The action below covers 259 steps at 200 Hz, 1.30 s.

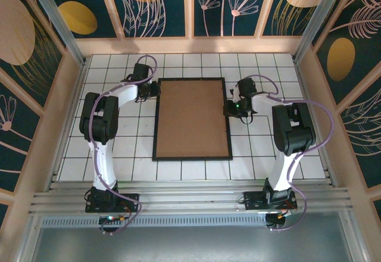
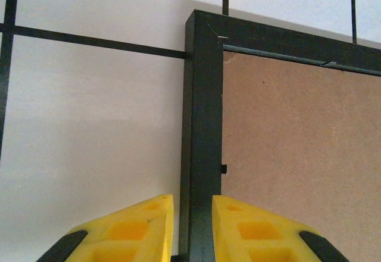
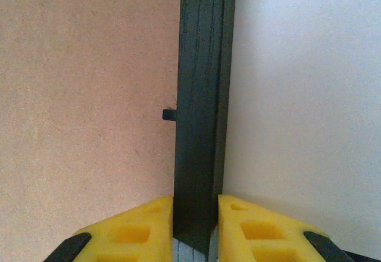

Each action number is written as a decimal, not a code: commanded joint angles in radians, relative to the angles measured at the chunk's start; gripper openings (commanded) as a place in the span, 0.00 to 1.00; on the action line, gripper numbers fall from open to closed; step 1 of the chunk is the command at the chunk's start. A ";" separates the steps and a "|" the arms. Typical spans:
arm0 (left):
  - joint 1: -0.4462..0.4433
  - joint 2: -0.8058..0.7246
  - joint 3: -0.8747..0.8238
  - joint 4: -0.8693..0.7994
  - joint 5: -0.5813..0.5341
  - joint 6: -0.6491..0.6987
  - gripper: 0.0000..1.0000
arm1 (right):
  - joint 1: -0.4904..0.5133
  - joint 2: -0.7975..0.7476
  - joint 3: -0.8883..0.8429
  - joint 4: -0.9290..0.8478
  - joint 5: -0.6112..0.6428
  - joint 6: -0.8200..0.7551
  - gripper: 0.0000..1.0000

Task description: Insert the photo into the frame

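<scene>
Found the frame [image 1: 156,125] lying flat on the white tiled bench [image 1: 134,149], back side up, directly between the two tools. Noted a brown backing board [image 1: 191,118] seated inside it, to the right of the left tool and to the left of the right tool. Found the left tool [image 2: 191,203] part open around the frame's left rail, with one yellow finger [image 2: 143,226] on the outer side over bare bench and the other on the inner side over the board. Saw the rail running straight ahead from that tool to the frame's far corner, with a mitre joint visible there. Noted a small black tab [image 2: 224,169] sticking out from the rail's inner edge just ahead of the fingers. Found the right tool [image 3: 195,202] closed on the opposite rail, gripping it from both sides, with board to its left and bench to its right. Noted a second tab ahead of the right tool, on the board side of the rail. From above, placed the left tool near the far left corner and the right tool closer to mid-rail.
</scene>
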 commanded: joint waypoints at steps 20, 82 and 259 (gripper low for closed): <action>0.009 0.050 0.071 -0.058 0.034 0.026 0.27 | 0.003 -0.003 -0.010 -0.065 0.052 -0.027 0.23; 0.009 0.099 0.110 -0.074 0.057 0.030 0.27 | 0.002 -0.002 -0.007 -0.068 0.055 -0.028 0.23; -0.053 0.183 0.179 -0.217 0.003 0.121 0.37 | 0.003 0.011 -0.001 -0.071 0.056 -0.032 0.22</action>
